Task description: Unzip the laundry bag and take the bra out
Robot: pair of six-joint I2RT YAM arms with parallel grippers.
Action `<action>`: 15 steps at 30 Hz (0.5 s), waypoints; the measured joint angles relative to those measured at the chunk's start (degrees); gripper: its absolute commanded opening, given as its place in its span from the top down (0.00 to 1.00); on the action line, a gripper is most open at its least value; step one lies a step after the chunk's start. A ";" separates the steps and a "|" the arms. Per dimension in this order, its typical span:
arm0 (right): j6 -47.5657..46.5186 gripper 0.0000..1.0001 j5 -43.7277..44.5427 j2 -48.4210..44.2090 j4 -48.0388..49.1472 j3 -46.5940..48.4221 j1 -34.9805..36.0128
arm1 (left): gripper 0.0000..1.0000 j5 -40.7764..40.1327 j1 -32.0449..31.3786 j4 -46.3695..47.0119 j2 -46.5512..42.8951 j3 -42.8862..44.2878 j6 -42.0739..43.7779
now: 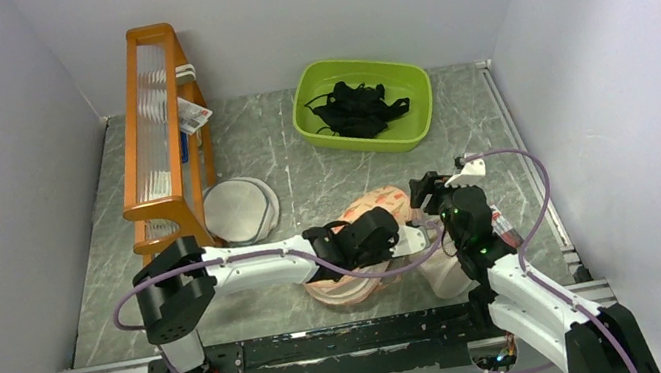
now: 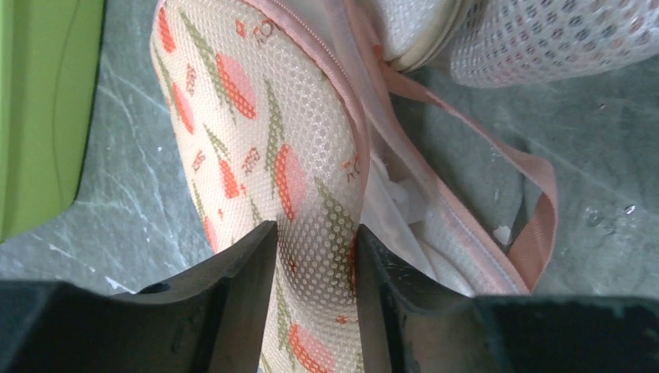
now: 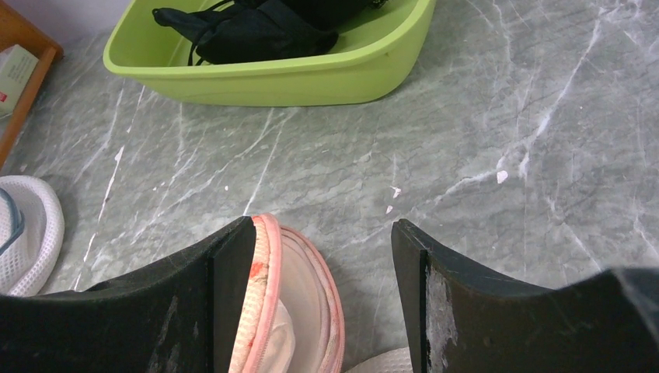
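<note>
The laundry bag (image 1: 378, 205), cream mesh with orange-pink leaf print and pink zip edging, lies between the two arms. Its zip gapes in the left wrist view. My left gripper (image 2: 315, 229) is closing on the printed upper flap (image 2: 249, 116), and both fingers press the fabric. Pale white cloth (image 2: 392, 194) shows inside the opening; I take it for the bra. My right gripper (image 3: 322, 225) stands open over the bag's far lobe. The bag's pink rim (image 3: 268, 256) lies against its left finger, and white cloth (image 3: 287, 342) shows inside.
A plain beige mesh pouch (image 2: 544, 39) lies against the bag on the right. A green tub (image 1: 418, 126) with black garments (image 1: 356, 106) sits at the back. An orange rack (image 1: 156, 124) and a round mesh disc (image 1: 240, 212) stand at the left.
</note>
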 measured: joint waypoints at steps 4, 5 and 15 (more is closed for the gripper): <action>0.00 0.35 -0.13 0.24 0.07 0.00 0.00 | 0.52 -2.08 0.68 0.39 -1.33 -0.90 0.44; 0.00 0.35 -0.20 0.39 0.07 0.00 0.00 | 0.51 -2.73 1.07 0.52 -1.62 -0.98 0.46; -0.02 0.35 -0.66 0.76 0.07 0.00 0.00 | 0.22 -11.87 15.10 -1.64 -1.31 3.32 -4.44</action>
